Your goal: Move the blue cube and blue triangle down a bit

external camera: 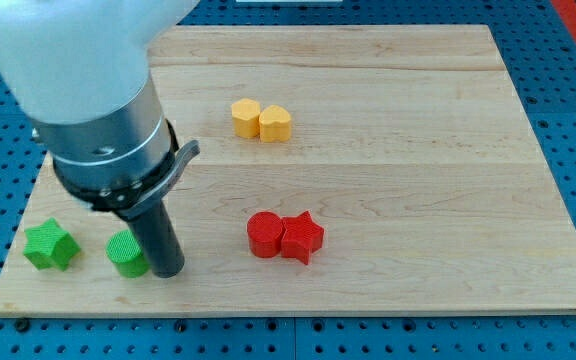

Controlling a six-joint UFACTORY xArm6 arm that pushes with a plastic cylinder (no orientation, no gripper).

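On the wooden board (418,150), two yellow blocks (261,119) are seen touching near the view's top, a red cylinder (263,235) touches a red star (303,237), and a green star (49,245) and green cylinder (125,254) are set apart at bottom left.

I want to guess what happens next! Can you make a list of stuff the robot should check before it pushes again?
1. Blue cube and blue triangle in sight: not ok, no blue block shows anywhere; the arm may hide them.
2. My tip located: ok, at the view's bottom left, right beside the green round block.
3. Tip against a task block: not ok, only green is next to it.
4. Green star: ok, apart from the tip, to the view's left.
5. Red pair and yellow pair: ok, well away from the tip.
6. Room below on the board: cannot tell without seeing the blue blocks.
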